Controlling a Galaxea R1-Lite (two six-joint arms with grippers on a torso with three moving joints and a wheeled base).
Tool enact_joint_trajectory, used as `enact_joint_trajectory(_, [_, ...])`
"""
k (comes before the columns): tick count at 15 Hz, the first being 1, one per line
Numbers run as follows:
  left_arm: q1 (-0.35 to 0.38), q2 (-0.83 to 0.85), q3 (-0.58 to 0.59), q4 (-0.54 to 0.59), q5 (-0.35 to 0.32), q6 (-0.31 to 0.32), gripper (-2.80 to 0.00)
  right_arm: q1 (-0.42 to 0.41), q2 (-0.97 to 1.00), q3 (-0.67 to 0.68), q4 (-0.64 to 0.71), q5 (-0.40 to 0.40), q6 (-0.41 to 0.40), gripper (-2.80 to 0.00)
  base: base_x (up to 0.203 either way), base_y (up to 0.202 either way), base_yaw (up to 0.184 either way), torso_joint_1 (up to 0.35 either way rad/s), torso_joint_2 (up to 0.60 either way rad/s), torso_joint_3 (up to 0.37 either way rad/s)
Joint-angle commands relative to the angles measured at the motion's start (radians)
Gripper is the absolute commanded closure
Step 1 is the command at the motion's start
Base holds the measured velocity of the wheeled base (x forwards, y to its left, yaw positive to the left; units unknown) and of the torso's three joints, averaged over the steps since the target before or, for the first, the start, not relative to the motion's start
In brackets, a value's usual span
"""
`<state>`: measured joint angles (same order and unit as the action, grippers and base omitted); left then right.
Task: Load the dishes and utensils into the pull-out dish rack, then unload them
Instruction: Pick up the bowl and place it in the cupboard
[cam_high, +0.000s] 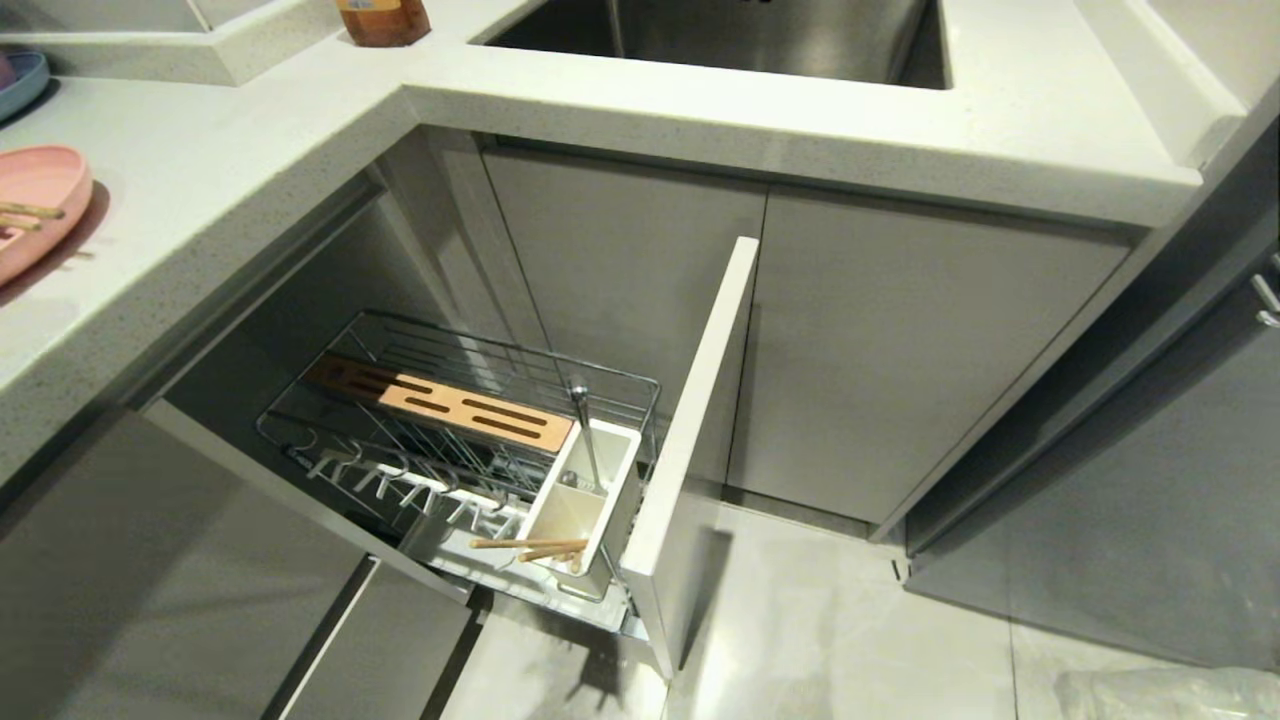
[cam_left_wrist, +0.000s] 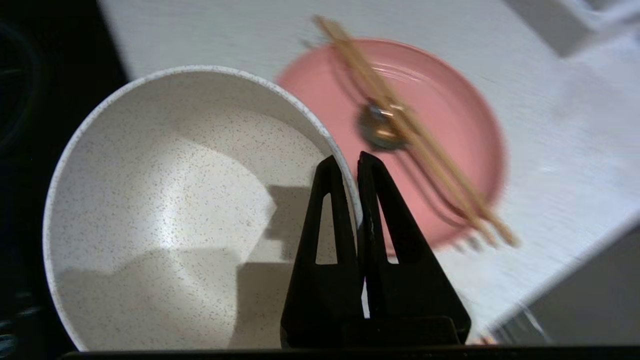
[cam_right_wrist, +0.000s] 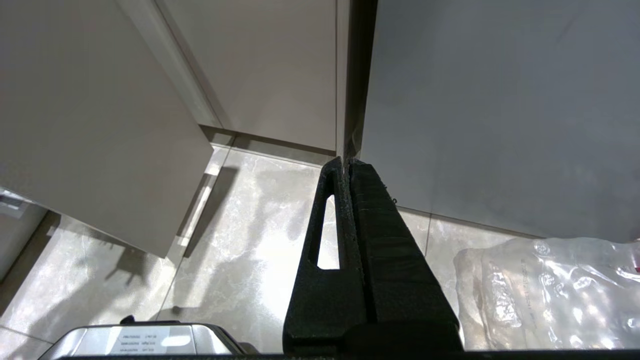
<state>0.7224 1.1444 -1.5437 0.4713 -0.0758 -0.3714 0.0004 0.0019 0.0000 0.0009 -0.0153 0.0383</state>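
White speckled bowl (cam_left_wrist: 165, 210) gripped at rim; pink plate (cam_left_wrist: 450, 150) bears chopsticks (cam_left_wrist: 425, 145), spoon (cam_left_wrist: 377, 127).

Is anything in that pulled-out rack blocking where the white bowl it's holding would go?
Nothing visible does. The left gripper is shut on the white bowl at its rim, and the white pegs of the rack stand bare. Only the chopsticks, lying across the utensil box, poke toward the pegs' end.

A steel sink (cam_high: 760, 40) is sunk into the speckled white surface (cam_high: 700, 120). An amber bottle (cam_high: 383, 20) stands left of the sink, a blue plate (cam_high: 22, 82) further left; crinkled clear plastic (cam_high: 1170, 692) lies on the floor below.
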Motion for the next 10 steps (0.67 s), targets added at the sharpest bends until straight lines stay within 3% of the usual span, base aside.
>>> enact_joint_trajectory(1, [-0.116,-0.029,-0.022,0.006,0.019,-0.013,0.0,0.0,0.0,0.003,0.0,0.0,0.0,0.0,0.0,0.0,0.0,0.0,0.0,0.0])
enact_joint_trajectory(4, [-0.367,-0.05,-0.044,0.005,0.104,-0.06,0.0,0.0,0.0,0.003,0.0,0.0,0.0,0.0,0.0,0.0,0.0,0.0,0.0,0.0])
enact_joint_trajectory(6, [-0.507,-0.061,-0.045,-0.032,0.122,-0.109,0.0,0.0,0.0,0.002,-0.001,0.0,0.0,0.0,0.0,0.0,0.0,0.0,0.0,0.0])
enact_joint_trajectory(8, [-0.642,-0.069,-0.034,-0.13,0.131,-0.184,0.0,0.0,0.0,0.002,0.0,-0.001,0.0,0.0,0.0,0.0,0.0,0.0,0.0,0.0])
enact_joint_trajectory(10, [-0.733,-0.071,0.004,-0.252,0.135,-0.27,0.0,0.001,0.0,0.002,0.001,0.0,0.0,0.0,0.0,0.0,0.0,0.0,0.0,0.0])
